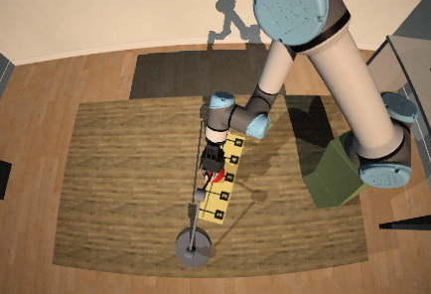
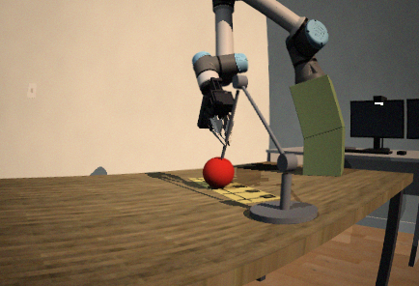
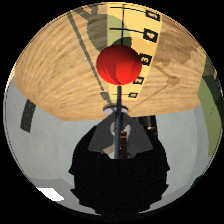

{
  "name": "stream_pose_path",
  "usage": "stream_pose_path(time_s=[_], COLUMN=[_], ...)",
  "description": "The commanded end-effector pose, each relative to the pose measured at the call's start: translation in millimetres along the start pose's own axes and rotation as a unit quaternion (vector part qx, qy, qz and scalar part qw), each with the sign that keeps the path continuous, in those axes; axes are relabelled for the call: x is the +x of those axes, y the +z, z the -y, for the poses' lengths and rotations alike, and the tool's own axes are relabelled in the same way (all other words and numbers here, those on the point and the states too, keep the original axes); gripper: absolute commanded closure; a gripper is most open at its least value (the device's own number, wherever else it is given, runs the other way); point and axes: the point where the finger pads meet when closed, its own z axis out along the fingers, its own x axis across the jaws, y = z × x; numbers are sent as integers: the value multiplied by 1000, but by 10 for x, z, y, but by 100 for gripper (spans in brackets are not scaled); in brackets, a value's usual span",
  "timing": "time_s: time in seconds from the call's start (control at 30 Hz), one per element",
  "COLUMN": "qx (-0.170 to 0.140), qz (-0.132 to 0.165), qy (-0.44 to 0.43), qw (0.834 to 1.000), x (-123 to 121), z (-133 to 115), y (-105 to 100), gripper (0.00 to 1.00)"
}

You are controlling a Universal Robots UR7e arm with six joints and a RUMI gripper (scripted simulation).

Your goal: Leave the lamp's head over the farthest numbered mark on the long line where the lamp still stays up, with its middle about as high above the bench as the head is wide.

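The lamp stands on a round grey base (image 1: 194,246) near the bench's front edge; the base also shows in the side view (image 2: 284,211). Its lower arm rises to an elbow joint (image 2: 239,81), and a thin upper rod hangs down to the red ball head (image 2: 218,172). The head (image 1: 217,177) sits low over the yellow strip of numbered marks (image 1: 225,179), beside the middle mark. My gripper (image 2: 223,132) is shut on the thin rod just above the head. In the wrist view the rod runs between the fingers to the head (image 3: 118,65).
The green pedestal (image 1: 333,179) of my arm stands at the bench's right side. A desk with monitors (image 2: 381,121) is behind it, off the bench. The strip (image 2: 237,192) runs away from the lamp's base.
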Motion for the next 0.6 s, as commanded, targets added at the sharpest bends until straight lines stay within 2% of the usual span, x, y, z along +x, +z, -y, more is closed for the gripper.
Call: stream_pose_path(time_s=[0.0,0.47,0.57], qx=[0,0,0], qz=[1,4,4], qy=[0,4,4], qw=[1000,1000,1000], x=[-3,22,23], z=[-34,-473,-505], y=[-1,22,27], gripper=[100,100,100])
